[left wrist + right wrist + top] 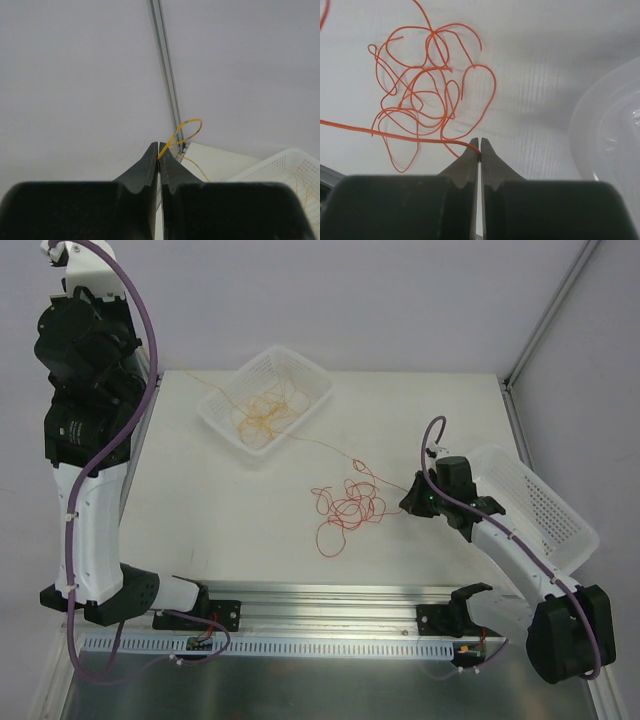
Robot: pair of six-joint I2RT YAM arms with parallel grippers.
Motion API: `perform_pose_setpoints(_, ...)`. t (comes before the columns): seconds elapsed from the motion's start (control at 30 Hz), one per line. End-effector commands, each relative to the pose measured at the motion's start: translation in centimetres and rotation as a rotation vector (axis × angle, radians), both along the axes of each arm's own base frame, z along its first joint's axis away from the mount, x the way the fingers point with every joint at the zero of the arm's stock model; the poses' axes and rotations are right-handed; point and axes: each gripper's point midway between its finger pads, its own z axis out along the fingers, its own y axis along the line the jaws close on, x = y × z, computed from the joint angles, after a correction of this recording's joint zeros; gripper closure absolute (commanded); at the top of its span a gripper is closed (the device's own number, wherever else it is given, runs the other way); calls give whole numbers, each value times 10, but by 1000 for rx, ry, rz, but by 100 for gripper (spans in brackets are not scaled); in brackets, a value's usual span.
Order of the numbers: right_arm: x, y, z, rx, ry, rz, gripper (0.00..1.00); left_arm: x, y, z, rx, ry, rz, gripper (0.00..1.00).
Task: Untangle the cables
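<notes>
A thin orange cable [262,412] lies in curly loops inside a white basket [312,380] at the back of the table. One strand rises from it to the left towards my raised left arm. In the left wrist view my left gripper [159,150] is shut on this cable, and a yellow-orange loop [192,124] sticks out past its tips. A red cable [350,508] lies tangled mid-table, and a thin orange strand runs from the basket down to it. Just right of the tangle, my right gripper [408,502] is low over the table, shut on a red strand [370,132].
A second white basket [560,510] sits tilted at the right edge of the table, close behind my right arm; its rim [610,125] shows in the right wrist view. A metal rail [330,592] runs along the near edge between the arm bases.
</notes>
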Motion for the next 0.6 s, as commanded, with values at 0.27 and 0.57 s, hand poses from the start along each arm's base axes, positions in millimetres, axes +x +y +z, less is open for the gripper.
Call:
perform_pose_setpoints(0.27, -18, -22, -31, -58, 134, -63, 100, -25, 32, 62, 77, -152, 168, 100)
perform_pose_setpoints(0.57, -15, -4, -28, 12, 156, 20, 99, -2, -3, 44, 53, -168, -73, 100)
